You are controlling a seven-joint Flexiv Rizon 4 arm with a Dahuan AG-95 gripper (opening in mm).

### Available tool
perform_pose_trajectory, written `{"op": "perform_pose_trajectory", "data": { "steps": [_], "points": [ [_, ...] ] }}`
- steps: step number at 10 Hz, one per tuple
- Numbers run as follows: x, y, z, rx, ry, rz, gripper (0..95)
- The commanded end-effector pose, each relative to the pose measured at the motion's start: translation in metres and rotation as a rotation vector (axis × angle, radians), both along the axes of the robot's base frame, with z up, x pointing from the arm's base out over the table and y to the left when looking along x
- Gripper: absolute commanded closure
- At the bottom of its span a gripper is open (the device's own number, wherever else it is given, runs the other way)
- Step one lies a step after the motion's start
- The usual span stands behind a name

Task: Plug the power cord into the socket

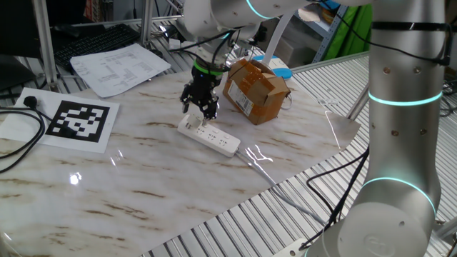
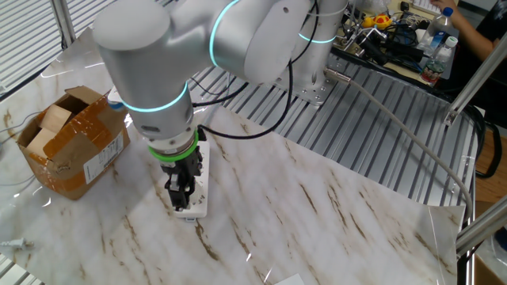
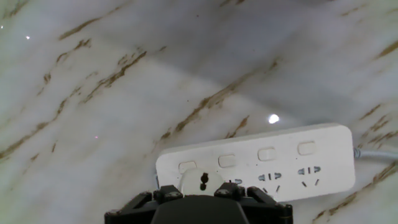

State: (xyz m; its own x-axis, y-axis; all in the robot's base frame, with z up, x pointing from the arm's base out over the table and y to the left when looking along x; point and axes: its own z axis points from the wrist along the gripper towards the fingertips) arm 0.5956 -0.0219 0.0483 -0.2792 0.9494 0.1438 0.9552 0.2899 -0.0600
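Directly below the end effector (image 3: 198, 198), whose jaws look released, sits the small white plug (image 3: 201, 181), seated in the socket (image 3: 292, 163). That plug seems light, rigid and smooth; grip its round sides.

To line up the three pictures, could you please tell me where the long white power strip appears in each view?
One fixed view: long white power strip, centre, left of the brown cardboard box.
Other fixed view: strip left of centre, largely behind the tool; box far left.
Hand view: strip lower right; box absent.
Shared landmark: the brown-veined marble tabletop.

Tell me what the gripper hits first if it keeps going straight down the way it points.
Most likely the small white plug seated on the power strip, directly under the gripper; depth is unclear.
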Motion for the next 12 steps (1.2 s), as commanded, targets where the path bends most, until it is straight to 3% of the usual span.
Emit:
{"op": "perform_pose_trajectory", "data": {
  "steps": [1,3,7,8,10,12],
  "points": [
    [-0.001,-0.0009,0.001,0.005,0.031,-0.086,19.0],
    [-0.0008,-0.0017,0.0014,0.021,0.046,-0.157,19.0],
    [-0.0009,-0.0017,0.0015,0.051,0.049,-0.234,19.0],
    [-0.0009,-0.0016,0.0016,0.074,0.053,-0.249,38.0],
    [-0.0008,-0.0015,0.001,0.112,0.062,-0.252,38.0],
    [-0.0008,-0.0014,0.0007,0.124,0.068,-0.248,38.0]
  ]
}}
